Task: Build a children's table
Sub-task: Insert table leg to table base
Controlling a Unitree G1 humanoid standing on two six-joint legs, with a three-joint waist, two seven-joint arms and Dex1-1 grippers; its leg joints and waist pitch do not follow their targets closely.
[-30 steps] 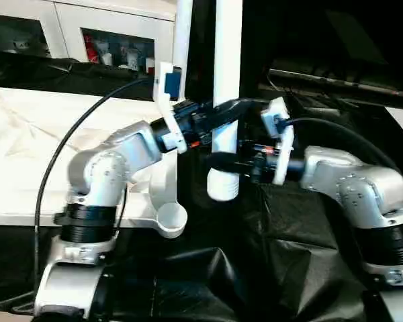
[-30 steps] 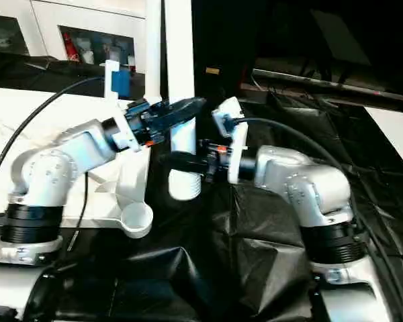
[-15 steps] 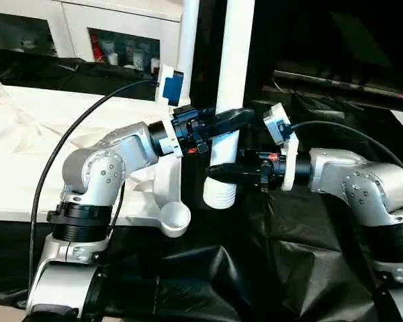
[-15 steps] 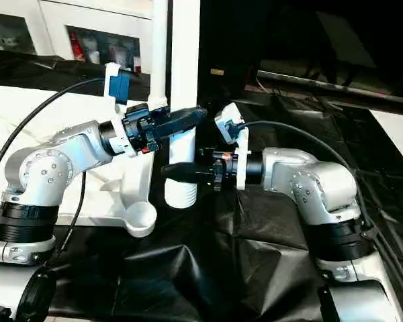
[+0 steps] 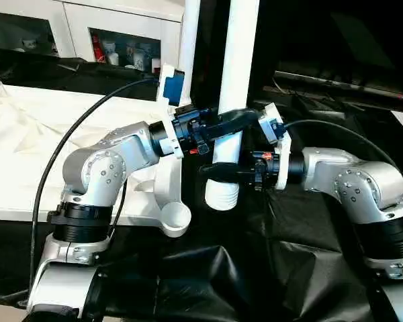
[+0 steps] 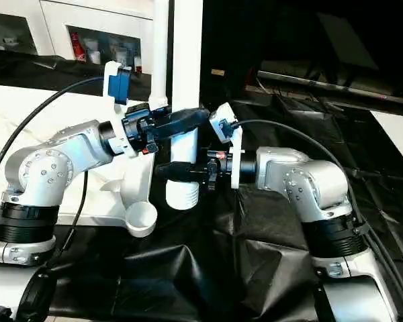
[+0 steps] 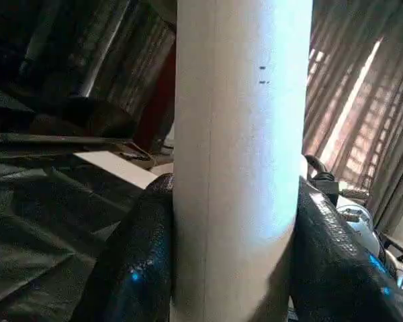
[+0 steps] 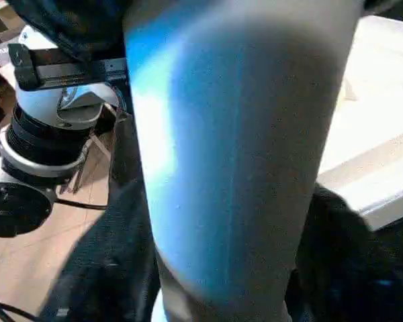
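At the centre of the head views a white table leg (image 5: 236,80) stands nearly upright in the air, its wider, ribbed end (image 5: 221,194) hanging just above the black sheet (image 5: 255,268). The left gripper (image 5: 232,122) clamps the leg across its middle; in the left wrist view both black fingers (image 7: 138,261) press flat against its sides. Just below, the right gripper (image 5: 218,172) straddles the same leg near the ribbed end, and in the right wrist view its dark fingers (image 8: 131,241) flank the leg closely; whether they bear on it firmly I cannot tell.

To the left of the leg, at the lower centre-left of the frame, the white tabletop (image 5: 27,201) lies upside down, its rim edge facing the robot and a round corner socket (image 5: 174,219) open upward just beside the leg's end. A second leg (image 5: 189,40) rises already from the tabletop behind the left gripper. At the upper left stands a white glass-fronted cabinet (image 5: 121,33).

The step in hand looks like carrying this leg to the open socket. To do it well, both grips should stay square on the leg so it does not tilt. The ribbed end should be brought directly over the socket's mouth, lowered straight and then pressed or turned home. The lower gripper should let go before it meets the socket rim.
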